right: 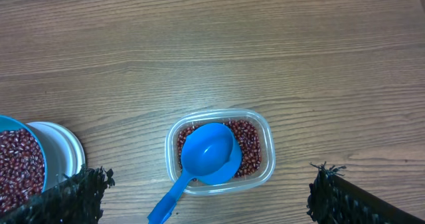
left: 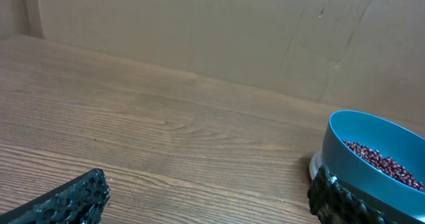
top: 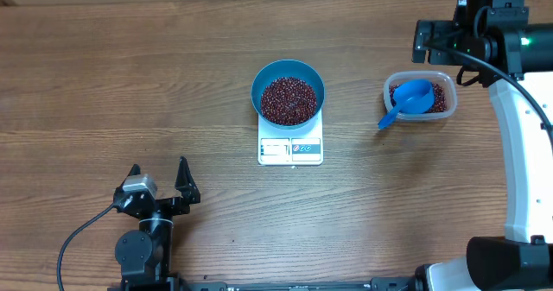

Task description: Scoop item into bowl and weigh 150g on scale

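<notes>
Left tool [top: 158, 166], right tool [right: 212, 174] gape empty; bowl [top: 288, 65] of beans [top: 288, 100] tops scale [top: 290, 156], display [top: 276, 149] facing robot [top: 143, 252].

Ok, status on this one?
Open and empty: left gripper, right gripper. The bowl, beans inside, sits on scale. Blue scoop lies in tub. Nothing obstructing.

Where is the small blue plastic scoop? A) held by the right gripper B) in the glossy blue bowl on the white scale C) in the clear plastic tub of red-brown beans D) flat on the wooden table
C: the small blue plastic scoop sits in the clear plastic tub, handle poking over its rim.
</notes>
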`<state>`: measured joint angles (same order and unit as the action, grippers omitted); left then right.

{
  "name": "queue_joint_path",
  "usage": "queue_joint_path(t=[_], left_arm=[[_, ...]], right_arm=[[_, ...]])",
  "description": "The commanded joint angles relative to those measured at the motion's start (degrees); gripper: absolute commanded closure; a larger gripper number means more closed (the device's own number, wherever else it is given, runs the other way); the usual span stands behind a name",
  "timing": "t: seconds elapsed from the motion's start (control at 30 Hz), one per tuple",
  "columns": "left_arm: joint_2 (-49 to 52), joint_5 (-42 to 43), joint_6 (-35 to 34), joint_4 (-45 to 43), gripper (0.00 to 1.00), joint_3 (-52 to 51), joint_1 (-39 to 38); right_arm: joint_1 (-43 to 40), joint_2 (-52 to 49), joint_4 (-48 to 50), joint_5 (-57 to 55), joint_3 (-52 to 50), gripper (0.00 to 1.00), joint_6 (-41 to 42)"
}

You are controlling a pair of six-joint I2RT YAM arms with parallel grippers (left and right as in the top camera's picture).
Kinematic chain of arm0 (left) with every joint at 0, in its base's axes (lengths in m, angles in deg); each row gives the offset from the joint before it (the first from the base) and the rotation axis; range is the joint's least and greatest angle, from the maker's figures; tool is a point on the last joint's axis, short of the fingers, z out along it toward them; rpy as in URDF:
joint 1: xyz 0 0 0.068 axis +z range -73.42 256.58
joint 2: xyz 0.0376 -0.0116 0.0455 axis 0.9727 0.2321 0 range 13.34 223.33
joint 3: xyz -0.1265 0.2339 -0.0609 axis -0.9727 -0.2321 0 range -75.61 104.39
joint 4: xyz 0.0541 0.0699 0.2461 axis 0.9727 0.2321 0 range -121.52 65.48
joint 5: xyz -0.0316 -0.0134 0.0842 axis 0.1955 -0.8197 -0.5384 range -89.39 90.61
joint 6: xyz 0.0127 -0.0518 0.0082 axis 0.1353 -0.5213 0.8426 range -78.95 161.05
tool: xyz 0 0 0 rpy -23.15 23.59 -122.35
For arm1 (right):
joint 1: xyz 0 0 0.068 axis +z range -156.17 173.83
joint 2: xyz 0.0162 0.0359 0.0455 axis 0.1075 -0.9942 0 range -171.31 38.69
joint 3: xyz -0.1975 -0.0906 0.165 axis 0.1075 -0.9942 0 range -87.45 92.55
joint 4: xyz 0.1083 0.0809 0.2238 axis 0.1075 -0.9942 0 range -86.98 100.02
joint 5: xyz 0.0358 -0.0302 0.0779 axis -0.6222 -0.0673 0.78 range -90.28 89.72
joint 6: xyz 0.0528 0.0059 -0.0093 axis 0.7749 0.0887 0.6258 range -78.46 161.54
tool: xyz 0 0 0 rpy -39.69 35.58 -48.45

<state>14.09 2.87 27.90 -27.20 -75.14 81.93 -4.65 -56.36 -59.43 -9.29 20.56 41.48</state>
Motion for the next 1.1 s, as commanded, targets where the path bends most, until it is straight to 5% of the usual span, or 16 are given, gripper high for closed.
queue_joint_path(t=[0.0,1.07], left_arm=[[-0.39,-0.79,1.38,0.15,0.0,-0.2,0.35],[-0.39,-0.79,1.38,0.15,0.0,-0.2,0.37]], right_arm=[[-0.11,0.42,0.35,-0.37,0.7,0.0,-0.63],[-0.09,0.44,1.79,2.91,0.7,0.0,-0.42]])
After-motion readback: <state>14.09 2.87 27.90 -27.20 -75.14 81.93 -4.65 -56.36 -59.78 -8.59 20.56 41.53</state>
